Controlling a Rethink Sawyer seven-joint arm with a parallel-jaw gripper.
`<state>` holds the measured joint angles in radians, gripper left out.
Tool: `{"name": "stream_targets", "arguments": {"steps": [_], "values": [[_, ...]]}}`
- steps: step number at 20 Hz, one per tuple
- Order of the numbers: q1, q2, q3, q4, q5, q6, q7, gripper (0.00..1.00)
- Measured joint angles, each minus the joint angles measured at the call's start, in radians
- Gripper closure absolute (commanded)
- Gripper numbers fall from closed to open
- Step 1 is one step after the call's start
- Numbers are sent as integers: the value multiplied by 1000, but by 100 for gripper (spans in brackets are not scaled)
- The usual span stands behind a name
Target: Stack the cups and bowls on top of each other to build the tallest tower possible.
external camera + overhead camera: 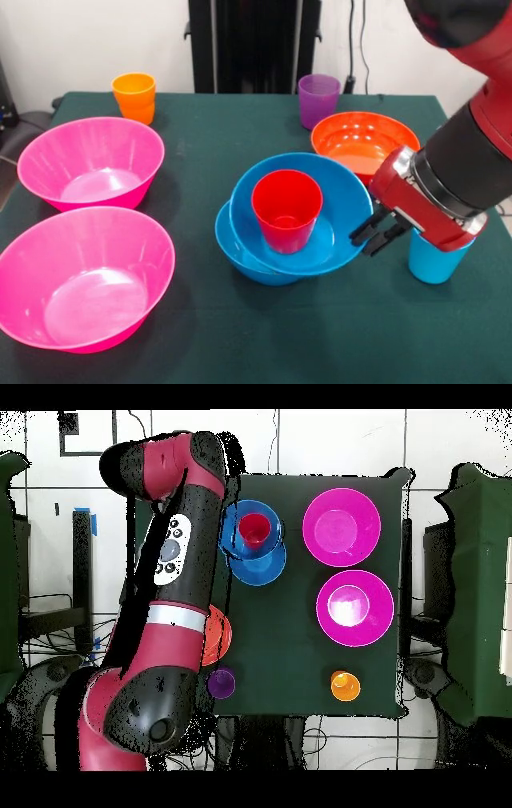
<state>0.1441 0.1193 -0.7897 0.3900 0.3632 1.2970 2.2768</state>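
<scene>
Front view: the gripper [382, 232] sits at the right rim of the blue bowls [340, 200], two nested askew with the red cup [286, 210] inside. Its dark fingers look nearly closed, holding the upper bowl's rim. The light blue cup [433, 262] stands just behind it. A good lift probably needs the fingers square over one rim. The green bench [240, 336] is cloth-covered.

Overhead view: the arm [185, 514] hides the gripper; a pale tiled floor [440, 444] surrounds the bench.
</scene>
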Motion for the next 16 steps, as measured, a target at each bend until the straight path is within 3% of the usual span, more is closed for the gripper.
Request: {"name": "stream_targets", "arguments": {"steps": [5,16], "values": [[14,-48,28,88,-1,-76,0,100],[20,-98,66,178,-2,-86,0,100]]}}
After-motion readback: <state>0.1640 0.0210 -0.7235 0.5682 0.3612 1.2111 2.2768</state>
